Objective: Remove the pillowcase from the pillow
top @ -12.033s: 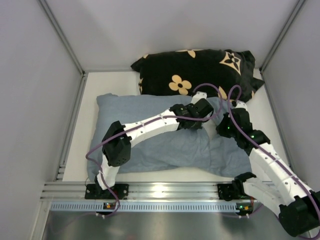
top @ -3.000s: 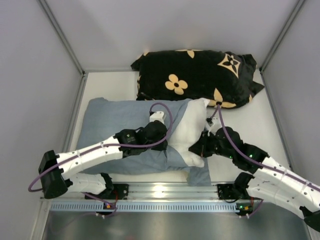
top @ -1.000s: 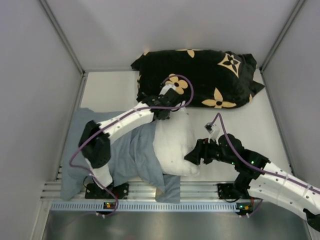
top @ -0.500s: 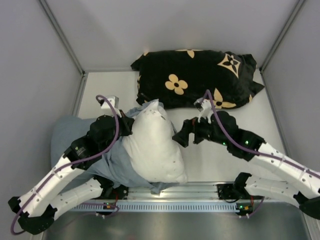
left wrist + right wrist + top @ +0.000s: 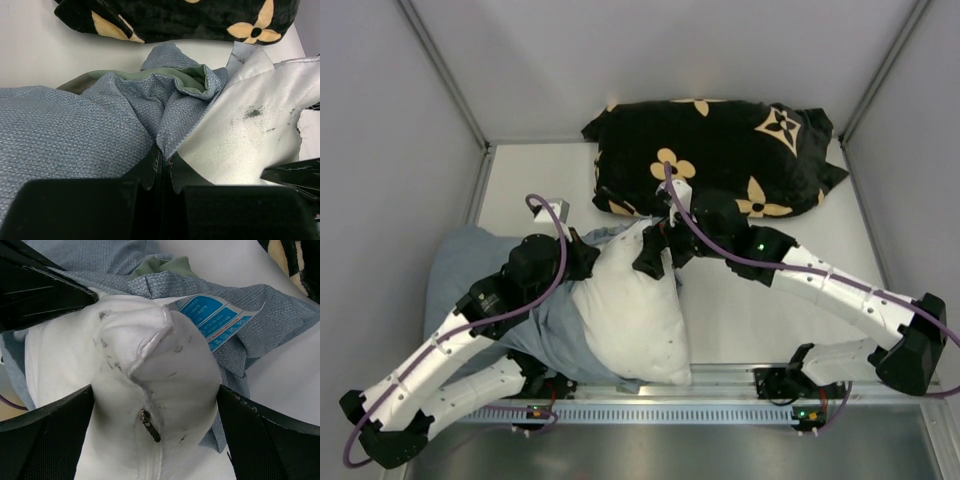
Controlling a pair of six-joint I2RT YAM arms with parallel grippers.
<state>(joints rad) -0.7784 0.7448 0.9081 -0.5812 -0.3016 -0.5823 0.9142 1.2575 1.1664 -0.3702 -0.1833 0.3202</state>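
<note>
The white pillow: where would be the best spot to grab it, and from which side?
Probably the pillow is best taken by its bare, peaked corner, the narrow tip poking out of the pillowcase, coming from the black pillow's side. The right gripper straddles that corner, open. The plump body looks too wide to pinch, and the left gripper pinches the pillowcase beside it.

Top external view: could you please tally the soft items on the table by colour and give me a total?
White pillow: 1
Grey-blue pillowcase: 1
Black pillow with tan flowers: 1
Total: 3
</note>
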